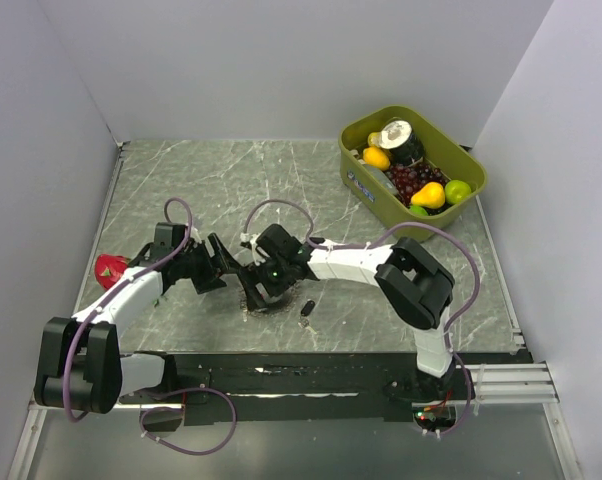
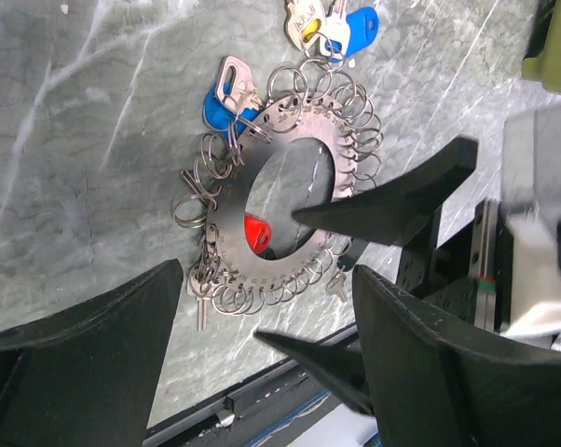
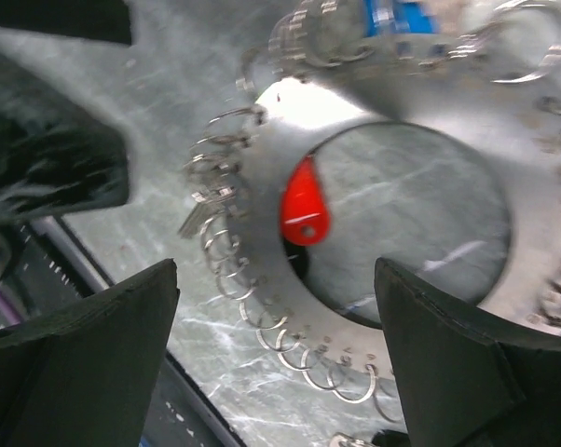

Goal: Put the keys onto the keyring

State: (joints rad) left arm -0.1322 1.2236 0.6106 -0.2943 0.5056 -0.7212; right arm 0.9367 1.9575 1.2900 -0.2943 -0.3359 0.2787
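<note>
The right gripper [image 3: 276,270] stands wide, the red key [image 3: 304,209] just beyond its fingertips at the keyring's [image 3: 290,121] inner edge; the left gripper [image 2: 269,270] is wide too, holding nothing.

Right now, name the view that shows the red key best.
Right wrist: the red key is large and unobstructed at the keyring's inner edge. Left wrist shows it small; the top view does not show it.

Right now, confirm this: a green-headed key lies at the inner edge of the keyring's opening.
Not green: the red-headed key lies at the inner edge of the keyring opening, as the right wrist view shows.
</note>
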